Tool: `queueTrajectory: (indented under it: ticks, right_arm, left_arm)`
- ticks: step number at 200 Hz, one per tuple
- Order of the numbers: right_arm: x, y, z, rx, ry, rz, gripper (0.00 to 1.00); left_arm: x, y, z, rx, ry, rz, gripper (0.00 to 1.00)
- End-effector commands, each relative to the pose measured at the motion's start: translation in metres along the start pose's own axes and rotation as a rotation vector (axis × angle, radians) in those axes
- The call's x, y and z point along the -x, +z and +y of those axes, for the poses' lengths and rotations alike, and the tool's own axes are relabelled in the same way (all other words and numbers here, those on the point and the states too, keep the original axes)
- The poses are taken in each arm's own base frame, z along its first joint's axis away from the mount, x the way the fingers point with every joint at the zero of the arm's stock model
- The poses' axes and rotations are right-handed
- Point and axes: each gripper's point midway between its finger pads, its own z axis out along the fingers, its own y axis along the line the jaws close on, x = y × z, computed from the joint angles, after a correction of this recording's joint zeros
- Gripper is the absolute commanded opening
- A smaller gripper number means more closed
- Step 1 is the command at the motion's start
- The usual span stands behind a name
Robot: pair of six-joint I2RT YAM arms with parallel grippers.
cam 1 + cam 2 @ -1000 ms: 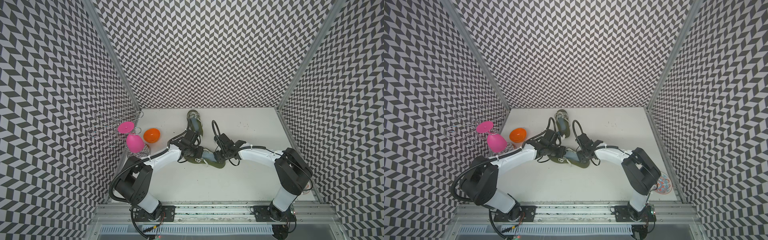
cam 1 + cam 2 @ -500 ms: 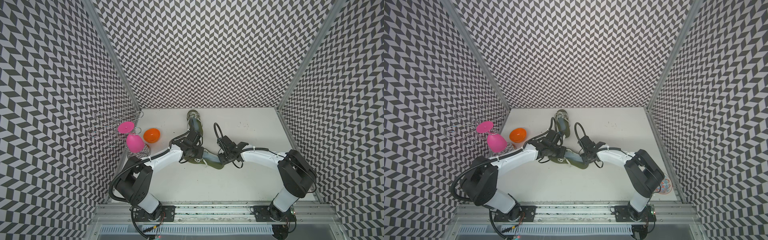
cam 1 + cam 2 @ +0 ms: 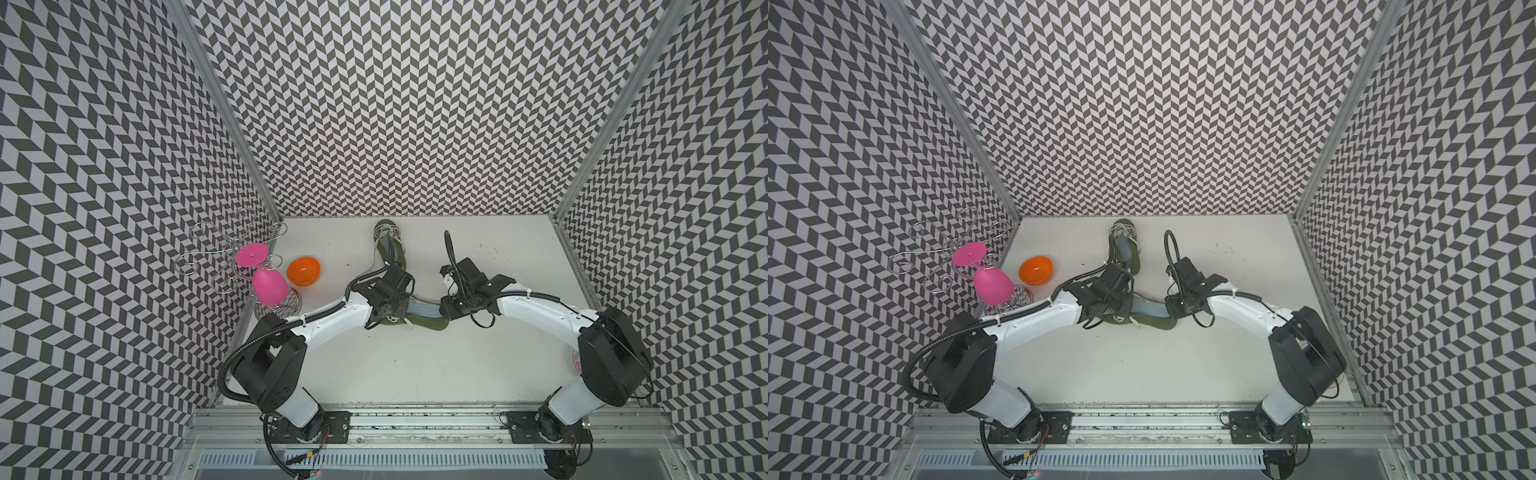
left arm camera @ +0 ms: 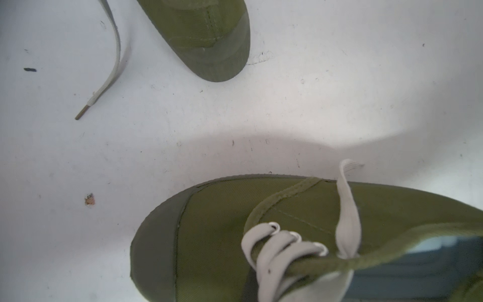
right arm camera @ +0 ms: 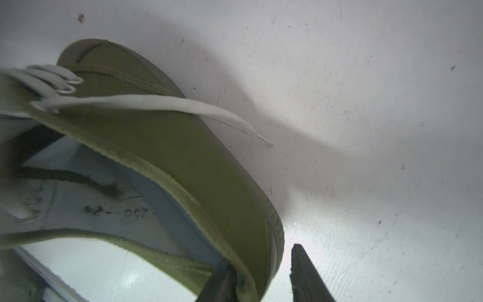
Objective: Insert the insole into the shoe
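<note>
Olive shoe (image 3: 430,325) on table (image 3: 415,374) ctr, insole (image 3: 422,311) lying in its opening. L gripper (image 3: 397,305) clenched at lace end — grasp not discernible. R gripper (image 5: 261,256) parted astride heel wall — outer finger (image 5: 305,272) clear of it.

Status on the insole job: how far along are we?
Done: the pale-blue insole already lies inside the near shoe. In hand: the right claw straddles the heel wall, one finger inside, one outside, not clamped; the left claw is shut at the lace end. Left: seat the insole flat; whether it reaches the toe is hidden.
</note>
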Motion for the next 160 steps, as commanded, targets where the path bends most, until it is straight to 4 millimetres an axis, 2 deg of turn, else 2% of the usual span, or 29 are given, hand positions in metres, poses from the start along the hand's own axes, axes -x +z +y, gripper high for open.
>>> queueTrajectory:
  ticks: [1,18,54,93,125,160]
  right_arm:
    - [-0.005,-0.007,0.011,0.118,0.039,0.001,0.35]
    - [-0.010,-0.005,0.015,0.162,0.049,0.009,0.36]
    - [-0.011,0.000,0.008,0.120,0.040,0.016,0.36]
    - [0.011,-0.010,0.014,0.128,0.026,-0.034,0.39]
    - [0.024,-0.014,0.021,0.157,-0.005,-0.067,0.42]
    - [0.012,-0.005,0.020,0.149,-0.025,-0.033,0.43]
  left_arm:
    - [0.013,-0.001,0.005,0.048,-0.039,-0.057,0.00]
    - [0.013,0.000,-0.001,0.029,-0.039,-0.055,0.00]
    - [0.015,-0.001,-0.012,-0.007,-0.027,-0.072,0.00]
    - [0.016,-0.003,-0.023,-0.023,0.000,-0.078,0.00]
    - [0.018,-0.008,-0.050,-0.130,0.052,-0.097,0.00]
    - [0.018,-0.011,-0.074,-0.212,0.122,-0.065,0.00]
